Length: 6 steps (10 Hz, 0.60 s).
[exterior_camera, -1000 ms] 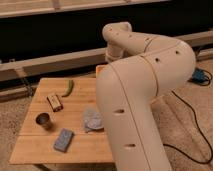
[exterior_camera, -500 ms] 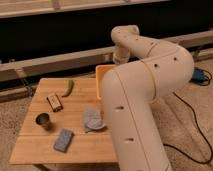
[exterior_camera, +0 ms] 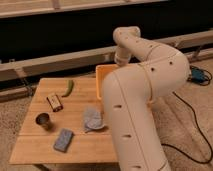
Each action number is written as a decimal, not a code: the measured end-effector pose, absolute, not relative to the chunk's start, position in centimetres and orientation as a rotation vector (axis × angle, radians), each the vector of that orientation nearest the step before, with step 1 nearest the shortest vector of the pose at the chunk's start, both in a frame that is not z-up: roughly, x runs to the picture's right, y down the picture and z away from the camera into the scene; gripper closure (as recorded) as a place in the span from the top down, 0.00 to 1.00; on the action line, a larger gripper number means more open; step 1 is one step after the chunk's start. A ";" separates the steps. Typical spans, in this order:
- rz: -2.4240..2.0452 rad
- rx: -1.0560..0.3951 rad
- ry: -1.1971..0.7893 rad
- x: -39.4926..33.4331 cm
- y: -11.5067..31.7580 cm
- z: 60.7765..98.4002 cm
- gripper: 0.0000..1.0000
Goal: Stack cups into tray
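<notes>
A dark grey shiny metal cup (exterior_camera: 43, 120) stands upright at the left of the wooden table (exterior_camera: 80, 150). The light green cup does not show. The orange-yellow tray (exterior_camera: 101, 80) sits at the table's far right, and only its left rim and wall show past my arm. My big white arm (exterior_camera: 135, 110) fills the right of the view and bends over the tray. My gripper is hidden behind the arm, somewhere over or in the tray.
A grey-blue bowl-like thing (exterior_camera: 92, 119) lies mid-table beside the arm. A green pepper (exterior_camera: 68, 87), a small brown box (exterior_camera: 55, 102) and a blue-grey sponge (exterior_camera: 63, 140) lie on the left half. Cables and a blue object (exterior_camera: 199, 75) are on the floor at right.
My arm has swung to the right, its elbow moving over the tray. More of the tray's left side shows now. Things on the table have not moved.
</notes>
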State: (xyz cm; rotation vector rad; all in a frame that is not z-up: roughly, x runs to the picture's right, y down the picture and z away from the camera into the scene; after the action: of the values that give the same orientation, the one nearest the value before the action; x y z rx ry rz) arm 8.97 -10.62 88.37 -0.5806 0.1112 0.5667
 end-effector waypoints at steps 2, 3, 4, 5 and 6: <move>0.551 -0.597 0.114 8.8 -10.0 88.8 0.77; 0.545 -0.602 0.116 8.7 -9.7 88.8 0.78; 0.537 -0.606 0.119 8.5 -9.5 88.9 0.78; 0.521 -0.606 0.131 8.5 -9.3 88.7 0.78; 0.506 -0.589 0.140 8.4 -9.2 88.3 0.78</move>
State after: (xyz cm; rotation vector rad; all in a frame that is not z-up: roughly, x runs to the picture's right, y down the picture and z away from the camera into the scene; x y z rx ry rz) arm 8.38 -9.20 88.33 -0.5889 0.1401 0.5064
